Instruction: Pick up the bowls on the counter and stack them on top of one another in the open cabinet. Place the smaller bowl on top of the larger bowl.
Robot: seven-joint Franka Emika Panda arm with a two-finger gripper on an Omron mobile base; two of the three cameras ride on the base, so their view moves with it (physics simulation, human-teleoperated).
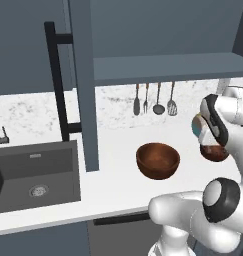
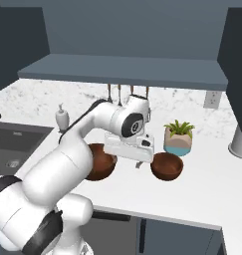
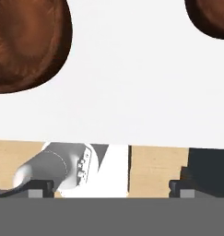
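There are two brown bowls: the larger bowl (image 1: pixel 158 160) and a smaller bowl (image 2: pixel 167 166). Four utensils (image 1: pixel 154 99) hang on the wall. There is one plant pot (image 2: pixel 178 138), one soap bottle (image 2: pixel 61 118) and one sink (image 1: pixel 35 175)

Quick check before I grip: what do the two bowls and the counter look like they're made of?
The larger bowl and the smaller bowl both look like glossy reddish-brown wood, with streaky grain visible in the hand view. The counter looks like polished white stone. Being rendered, these are appearances only.
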